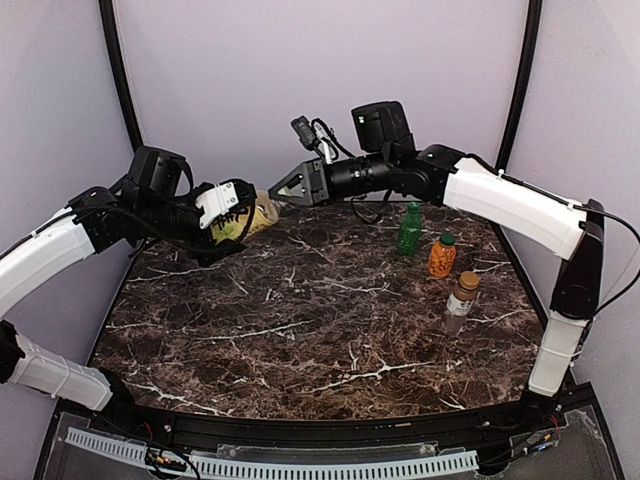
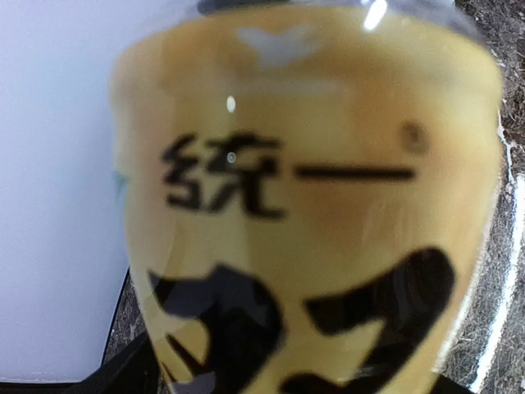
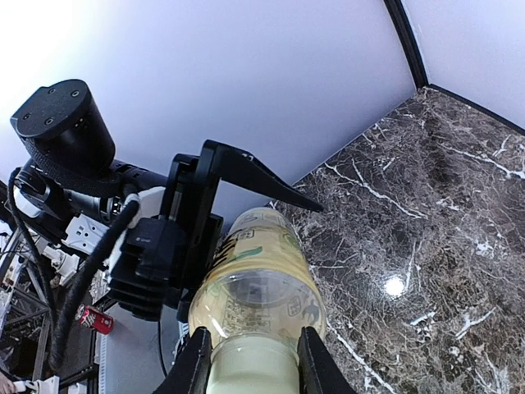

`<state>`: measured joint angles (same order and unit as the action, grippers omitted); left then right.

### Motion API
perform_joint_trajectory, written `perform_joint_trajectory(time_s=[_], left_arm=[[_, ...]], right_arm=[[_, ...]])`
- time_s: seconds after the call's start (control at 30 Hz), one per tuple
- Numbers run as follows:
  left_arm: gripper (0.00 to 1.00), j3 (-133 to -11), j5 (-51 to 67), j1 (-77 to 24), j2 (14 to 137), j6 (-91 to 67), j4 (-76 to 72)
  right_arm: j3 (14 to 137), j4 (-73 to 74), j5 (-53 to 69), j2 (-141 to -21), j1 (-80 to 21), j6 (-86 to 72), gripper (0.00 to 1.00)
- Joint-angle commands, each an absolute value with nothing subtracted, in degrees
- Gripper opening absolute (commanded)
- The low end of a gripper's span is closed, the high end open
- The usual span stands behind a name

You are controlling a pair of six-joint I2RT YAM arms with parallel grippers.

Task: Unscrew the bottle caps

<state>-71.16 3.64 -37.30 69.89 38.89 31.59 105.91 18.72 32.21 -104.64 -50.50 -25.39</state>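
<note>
The tall clear bottle with yellow liquid point(image 1: 250, 218) is held sideways above the back left of the table. My left gripper point(image 1: 228, 215) is closing around its body, which fills the left wrist view point(image 2: 312, 205). My right gripper point(image 1: 280, 192) is shut on the bottle's pale cap point(image 3: 250, 368); its fingers point(image 3: 194, 365) press both sides of the cap. The bottle's body point(image 3: 258, 279) runs away from the camera into the left gripper. The green bottle point(image 1: 409, 229), the squat orange bottle point(image 1: 441, 256) and the slim clear bottle with white label point(image 1: 461, 303) stand upright at the right, caps on.
The dark marble table point(image 1: 300, 320) lies beneath both arms. Pale walls and black frame posts point(image 1: 520, 80) close in the back and sides. The right arm's white links point(image 1: 520, 210) pass above and behind the three standing bottles.
</note>
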Motion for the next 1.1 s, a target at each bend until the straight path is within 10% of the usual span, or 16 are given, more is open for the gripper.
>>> perform_joint_trajectory(time_s=[0.0,0.57,0.77,0.9,1.07], left_arm=[[0.82,-70.91,6.24,-37.53,68.05,36.25,29.11],[0.82,-70.03,10.40,-37.36,67.39,36.38,31.14],[0.48,-70.96,10.98,-37.43,67.09,35.28,30.77],[0.41,-70.82,9.39,-37.44,66.83,36.90,30.78],[0.40,-67.34,-1.53,-37.59,65.68,46.31,23.01]], right_arm=[[103.68,15.53,34.30,-102.18,-49.00,-26.44,0.00],[102.28,12.82,37.06,-101.26,-48.61,-28.22,0.00],[101.63,13.00,36.23,-101.24,-48.47,-28.38,0.02],[101.47,13.84,35.13,-101.10,-48.21,-29.99,0.62],[99.56,13.88,33.43,-98.83,-48.08,-34.51,0.74]])
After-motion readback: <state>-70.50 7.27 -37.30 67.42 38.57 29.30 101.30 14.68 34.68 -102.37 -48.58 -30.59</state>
